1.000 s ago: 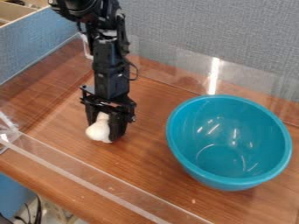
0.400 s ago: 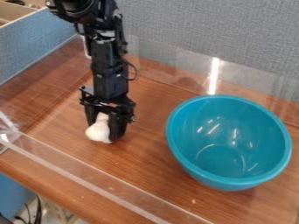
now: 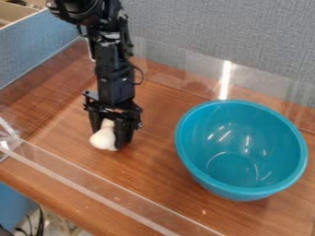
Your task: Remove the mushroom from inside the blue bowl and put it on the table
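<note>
The mushroom rests at table level on the left part of the table, its cream-white cap showing below the fingers. My black gripper points straight down over it, its fingers closed around the mushroom's upper part, which hides the stem. The blue bowl stands to the right, apart from the gripper, with nothing inside it.
Low clear acrylic walls run along the table's front and sides. A grey-blue panel stands behind the table, and a box edge sits at the top left.
</note>
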Controlling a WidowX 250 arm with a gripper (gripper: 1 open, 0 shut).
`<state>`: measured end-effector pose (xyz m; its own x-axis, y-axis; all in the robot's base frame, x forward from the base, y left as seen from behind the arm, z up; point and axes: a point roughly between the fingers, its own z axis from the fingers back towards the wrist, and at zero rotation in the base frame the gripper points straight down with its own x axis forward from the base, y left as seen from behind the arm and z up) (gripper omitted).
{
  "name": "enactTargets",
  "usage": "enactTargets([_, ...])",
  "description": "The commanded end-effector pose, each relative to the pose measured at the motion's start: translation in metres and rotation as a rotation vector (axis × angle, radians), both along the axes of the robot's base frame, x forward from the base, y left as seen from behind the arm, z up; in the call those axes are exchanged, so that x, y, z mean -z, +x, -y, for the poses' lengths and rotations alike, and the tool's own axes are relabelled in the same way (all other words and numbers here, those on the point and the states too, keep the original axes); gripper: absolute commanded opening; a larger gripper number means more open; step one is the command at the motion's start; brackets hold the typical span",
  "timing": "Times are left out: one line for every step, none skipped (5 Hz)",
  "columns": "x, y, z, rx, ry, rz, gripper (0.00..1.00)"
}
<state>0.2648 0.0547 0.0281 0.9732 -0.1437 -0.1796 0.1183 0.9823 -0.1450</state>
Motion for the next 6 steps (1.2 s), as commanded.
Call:
enactTargets([-0.0171,0.0023,-0.0044,-0.012,0.01,0.055,0.0])
enactTargets([-0.0172,0.001,-0.0033,-0.011,0.005,0.053,0.0])
enactTargets([-0.0179,-0.0003,-0.0025,-0.009,0.0,0.053,0.0])
enactTargets([-0.0188,-0.0014,-0.0017,-0.008,-0.006,0.053,0.0])
enactTargets([-0.019,-0.0021,-0.0011,-0.007,-0.011,0.053,0.0])
enactTargets([-0.0249,-0.0037,-0.0026,-0.017,-0.016,0.063,1.0])
